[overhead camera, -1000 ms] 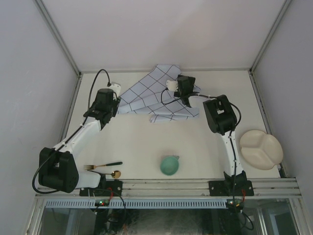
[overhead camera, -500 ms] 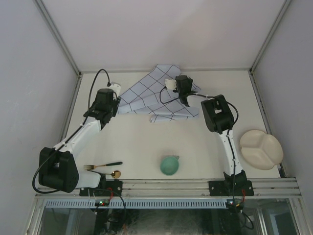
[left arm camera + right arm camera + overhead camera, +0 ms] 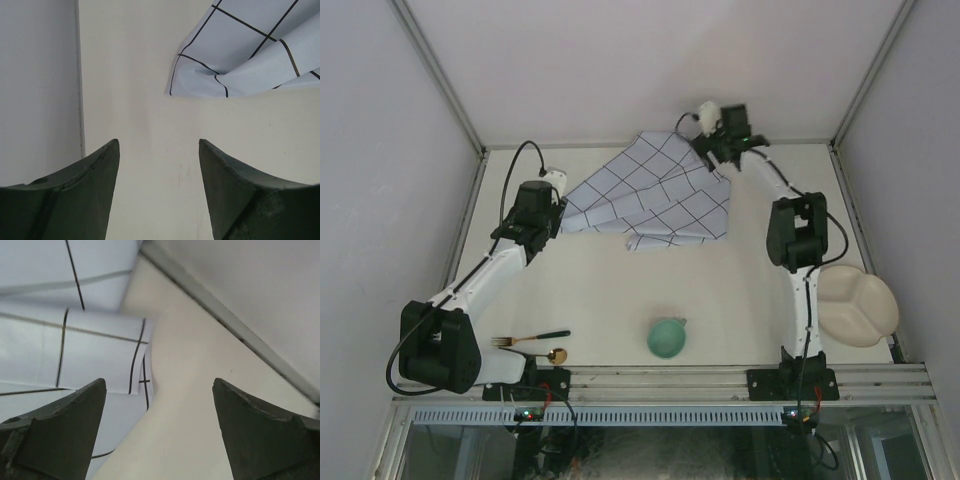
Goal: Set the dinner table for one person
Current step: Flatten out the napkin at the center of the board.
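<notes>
item 1, dinner table (image 3: pixel 610 290): cream-white, matte, fills the floor of the white-walled enclosure; its near edge is covered by the arm bases and rail.
item 2, cloth (image 3: pixel 655 195): pale blue with a dark grid, rumpled, lying at the far middle of the table. in the left wrist view only one folded corner shows, cut off at top and right. in the right wrist view it is blurred, in overlapping layers, cut off at left and top.
item 3, left gripper (image 3: pixel 159 150): fingers (image 3: pixel 85 190) apart, bare table between them, just short of the cloth's left corner.
item 4, right gripper (image 3: pixel 159 390): fingers wide apart, nothing between, at the far edge beside the cloth's far right corner. from above its fingertips cannot be made out.
item 5, green bowl (image 3: pixel 667 337): near middle, small; contents cannot be told.
item 6, divided plate (image 3: pixel 855 305): cream, near right corner, left rim behind the right arm.
item 7, fork (image 3: pixel 532 338): dark handle, near left.
item 8, gold spoon (image 3: pixel 557 354): its bowl and part of its handle show beside the left base.
</notes>
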Available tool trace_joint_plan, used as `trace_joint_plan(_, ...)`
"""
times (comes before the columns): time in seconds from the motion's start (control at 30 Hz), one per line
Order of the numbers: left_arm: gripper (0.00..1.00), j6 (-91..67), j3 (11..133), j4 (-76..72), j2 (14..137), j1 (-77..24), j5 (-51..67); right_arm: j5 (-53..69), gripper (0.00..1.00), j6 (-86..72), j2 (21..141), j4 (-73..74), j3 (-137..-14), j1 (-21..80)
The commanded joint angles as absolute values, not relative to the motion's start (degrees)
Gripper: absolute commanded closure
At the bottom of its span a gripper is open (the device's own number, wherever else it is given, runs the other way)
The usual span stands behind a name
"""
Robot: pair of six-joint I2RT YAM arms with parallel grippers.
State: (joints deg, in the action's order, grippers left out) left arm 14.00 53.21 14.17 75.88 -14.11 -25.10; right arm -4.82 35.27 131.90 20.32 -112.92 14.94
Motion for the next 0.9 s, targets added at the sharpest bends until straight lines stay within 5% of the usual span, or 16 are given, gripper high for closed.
trace_joint_plan(0.0,0.31,12.13,53.92,12.10,75.67,-13.79,-24.56,26.50,0.13,2.43,127.90,42.22,-124.69,4.37)
trace_joint_plan(0.43,0.31,12.26,54.07,11.79,75.61,-13.25,-25.31,54.93,0.13,-18.30,142.77,37.26,-124.26,-3.61)
trace_joint_plan(0.87,0.31,12.16,54.58,11.08,77.17,-13.19,-25.20,54.43,0.13,-18.67,143.74,37.75,-125.52,-2.48)
